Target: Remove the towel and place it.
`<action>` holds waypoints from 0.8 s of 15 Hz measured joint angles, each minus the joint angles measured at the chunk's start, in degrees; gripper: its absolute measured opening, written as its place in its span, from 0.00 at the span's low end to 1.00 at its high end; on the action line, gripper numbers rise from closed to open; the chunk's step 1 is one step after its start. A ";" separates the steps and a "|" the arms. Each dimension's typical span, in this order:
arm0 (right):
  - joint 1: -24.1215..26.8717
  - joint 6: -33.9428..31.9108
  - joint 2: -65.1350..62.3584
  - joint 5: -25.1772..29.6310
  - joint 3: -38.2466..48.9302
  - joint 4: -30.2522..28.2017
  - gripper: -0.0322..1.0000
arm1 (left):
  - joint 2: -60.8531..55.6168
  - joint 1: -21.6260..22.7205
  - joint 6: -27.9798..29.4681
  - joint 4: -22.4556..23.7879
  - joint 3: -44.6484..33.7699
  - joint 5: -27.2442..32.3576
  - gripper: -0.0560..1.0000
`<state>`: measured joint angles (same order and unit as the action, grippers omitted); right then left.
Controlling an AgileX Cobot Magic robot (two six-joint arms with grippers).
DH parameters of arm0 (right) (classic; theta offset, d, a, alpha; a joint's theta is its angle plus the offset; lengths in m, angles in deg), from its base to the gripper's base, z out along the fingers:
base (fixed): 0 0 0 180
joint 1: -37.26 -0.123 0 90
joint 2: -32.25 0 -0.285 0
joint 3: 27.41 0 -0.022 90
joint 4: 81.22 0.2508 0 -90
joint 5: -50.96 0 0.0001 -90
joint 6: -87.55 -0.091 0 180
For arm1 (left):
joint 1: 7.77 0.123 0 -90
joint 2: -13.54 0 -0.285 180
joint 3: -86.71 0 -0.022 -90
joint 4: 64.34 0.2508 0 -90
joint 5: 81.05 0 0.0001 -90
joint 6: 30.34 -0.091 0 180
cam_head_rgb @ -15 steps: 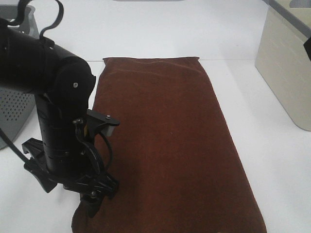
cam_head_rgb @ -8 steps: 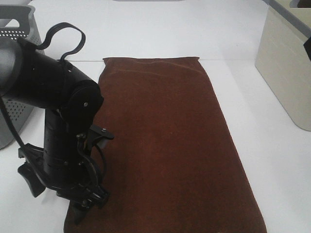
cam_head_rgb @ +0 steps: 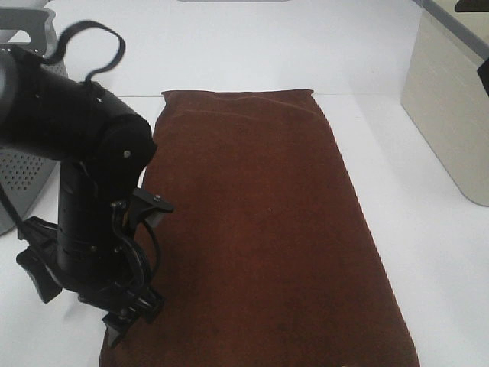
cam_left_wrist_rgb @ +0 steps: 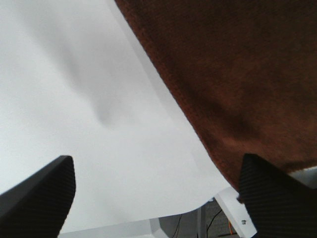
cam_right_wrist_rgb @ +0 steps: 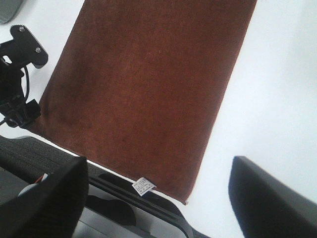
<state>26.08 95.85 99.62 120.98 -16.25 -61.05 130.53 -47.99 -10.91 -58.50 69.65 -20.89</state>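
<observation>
The towel (cam_head_rgb: 267,229) lies flat on the white table (cam_head_rgb: 428,229), spread out lengthwise from the far middle down to the near edge. Its far edge is a neat straight hem, and the cloth is smooth with hardly a wrinkle. A small white tag (cam_right_wrist_rgb: 143,185) sits at one near corner (only the right wrist view catches it), just beside the table's edge.

The left arm (cam_head_rgb: 84,176) stands over the towel's near left corner, pointing down. Its gripper (cam_left_wrist_rgb: 158,191) hangs just above the table with the jaws wide apart: one fingertip (cam_left_wrist_rgb: 39,191) is over bare white surface, the other (cam_left_wrist_rgb: 272,193) over the towel's edge, and nothing is held between them. The towel's long edge runs slantwise through that view, casting a thin shadow on the table.

The right gripper (cam_right_wrist_rgb: 158,193) is up high, looking down on the whole towel from well above, jaws likewise spread wide and empty.

A grey perforated basket (cam_head_rgb: 27,160) stands at the left, partly behind the left arm, and a beige bin (cam_head_rgb: 451,115) sits off to the right, well apart from the towel.
</observation>
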 joint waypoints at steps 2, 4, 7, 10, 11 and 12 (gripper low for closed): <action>0.00 -1.26 0.00 0.00 0.00 -0.06 0.78 | -5.90 0.17 -0.06 -1.66 0.00 0.17 0.83; 0.00 -2.75 0.00 0.00 0.00 -1.32 0.80 | -11.86 2.64 -0.97 -4.35 0.00 1.49 0.83; 0.00 -6.02 0.00 0.00 0.00 -4.87 0.80 | -21.89 9.57 -1.55 -5.16 0.00 3.90 0.83; 0.00 -7.05 0.00 0.00 0.00 -7.05 0.80 | -31.57 17.25 -3.15 -3.55 0.00 7.91 0.83; 0.00 -7.10 0.00 0.00 0.00 -7.62 0.80 | -34.61 20.91 -4.41 -2.81 0.00 8.82 0.83; 0.00 -7.56 -0.57 -0.06 0.34 -8.59 0.80 | -37.47 24.06 -5.67 -2.12 0.00 8.94 0.83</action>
<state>26.08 88.29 99.05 120.92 -15.91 -69.64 93.06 -23.93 -16.59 -60.62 69.65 -11.95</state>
